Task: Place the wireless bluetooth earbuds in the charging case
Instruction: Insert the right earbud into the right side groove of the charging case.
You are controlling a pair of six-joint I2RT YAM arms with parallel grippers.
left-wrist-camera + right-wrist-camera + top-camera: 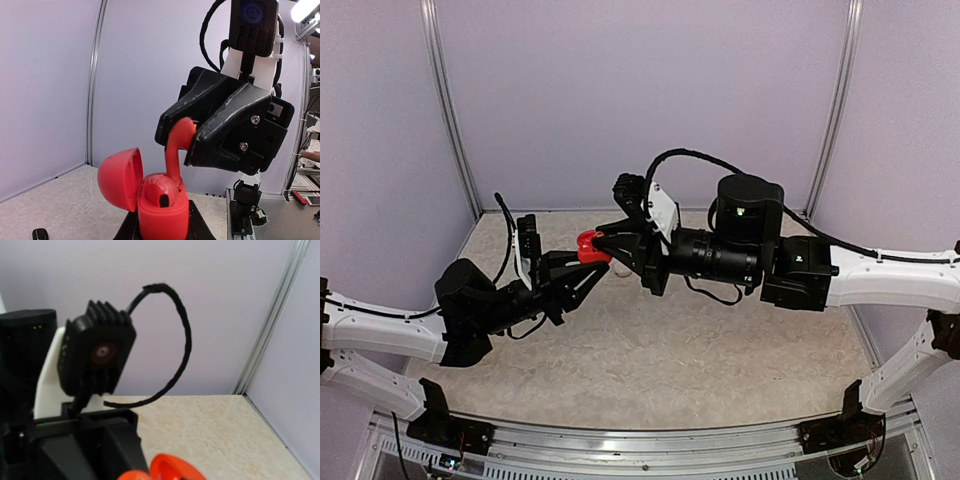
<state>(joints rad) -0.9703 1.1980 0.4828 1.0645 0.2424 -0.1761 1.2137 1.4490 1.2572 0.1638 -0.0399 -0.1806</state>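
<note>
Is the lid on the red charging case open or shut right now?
Open: the red charging case has its lid swung back sideways, leaving the top uncovered.

A red earbud (176, 145) is held stem-down at the mouth of the lid-open red charging case (162, 215), where a second earbud (159, 191) is seated.

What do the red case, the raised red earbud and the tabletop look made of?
Red case: moulded plastic, smooth satin finish, with soft highlights on its open lid. Raised earbud: the same red plastic, slightly glossier along the stem. Tabletop: beige marbled pattern, matte; probably laminate or vinyl rather than stone, though the look leaves it open.
</note>
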